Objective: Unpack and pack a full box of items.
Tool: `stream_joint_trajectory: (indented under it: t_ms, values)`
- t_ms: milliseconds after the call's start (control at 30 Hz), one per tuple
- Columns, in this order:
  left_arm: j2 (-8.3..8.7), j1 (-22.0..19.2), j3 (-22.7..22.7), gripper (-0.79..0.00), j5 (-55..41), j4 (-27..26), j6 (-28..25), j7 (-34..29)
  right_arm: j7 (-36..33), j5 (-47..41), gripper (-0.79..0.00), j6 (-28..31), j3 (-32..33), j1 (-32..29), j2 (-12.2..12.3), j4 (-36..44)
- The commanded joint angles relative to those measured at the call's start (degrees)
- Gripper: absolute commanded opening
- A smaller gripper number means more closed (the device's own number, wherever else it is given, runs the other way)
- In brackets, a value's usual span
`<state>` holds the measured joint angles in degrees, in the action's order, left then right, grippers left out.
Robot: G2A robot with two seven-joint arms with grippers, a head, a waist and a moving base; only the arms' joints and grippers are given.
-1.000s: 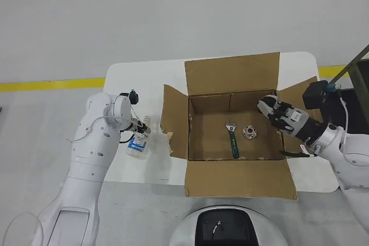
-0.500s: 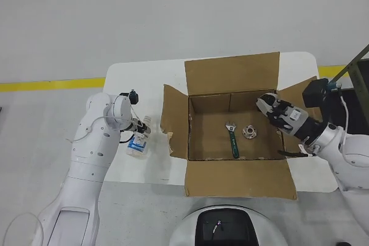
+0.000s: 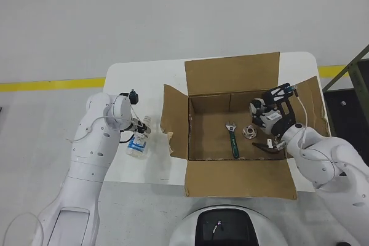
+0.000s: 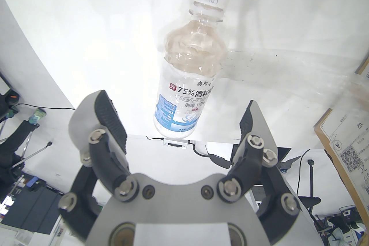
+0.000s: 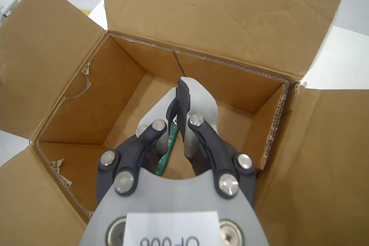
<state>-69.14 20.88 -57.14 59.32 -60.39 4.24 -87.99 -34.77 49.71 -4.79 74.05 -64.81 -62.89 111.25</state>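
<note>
Inside open box point(image 3: 230, 74) — green wrench point(image 3: 232, 139), metal fitting point(image 3: 249, 131)

Industrial hall or robotics lab, by the look: pale grey painted floor point(image 3: 49, 37), yellow lane line point(image 3: 43, 85) at left of top view, dark metal frame point(image 3: 364, 54) at right edge, black office chair point(image 4: 310, 202) low in left wrist view.
</note>
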Motion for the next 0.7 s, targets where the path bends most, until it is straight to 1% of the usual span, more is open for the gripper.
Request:
stream_joint_trajectory:
  t_ms: [0,233,300,400,467,500,567,667]
  values:
    - [0.0,0.0,0.0,0.0,0.0,0.0,0.0,0.0,-0.1,-0.3,-0.785,0.2,0.1,0.0,0.0,0.0]
    - [0.0,0.0,0.0,0.0,0.0,0.0,0.0,0.0,-0.1,-0.3,-0.785,0.2,0.1,0.0,0.0,0.0]
    - [0.0,0.0,0.0,0.0,0.0,0.0,0.0,0.0,0.7,1.2,-0.785,0.9,-0.8,-0.7,0.0,0.4]
    - [0.0,0.0,0.0,0.0,0.0,0.0,0.0,0.0,2.8,7.5,-0.785,-2.8,-4.8,-1.5,-0.5,1.1]
    - [0.0,0.0,0.0,0.0,0.0,0.0,0.0,0.0,2.4,10.8,-0.785,-7.9,-8.2,-1.1,-1.1,0.5]
    - [0.0,0.0,0.0,0.0,0.0,0.0,0.0,0.0,1.5,13.6,-0.785,-10.0,-10.3,-0.2,-1.5,0.0]
    - [0.0,0.0,0.0,0.0,0.0,0.0,0.0,0.0,-0.9,17.5,-0.785,-16.2,-13.9,2.0,-2.4,-1.9]
    - [0.0,0.0,0.0,0.0,0.0,0.0,0.0,0.0,-3.2,16.5,-0.785,-23.1,-18.2,6.0,-4.2,-6.3]
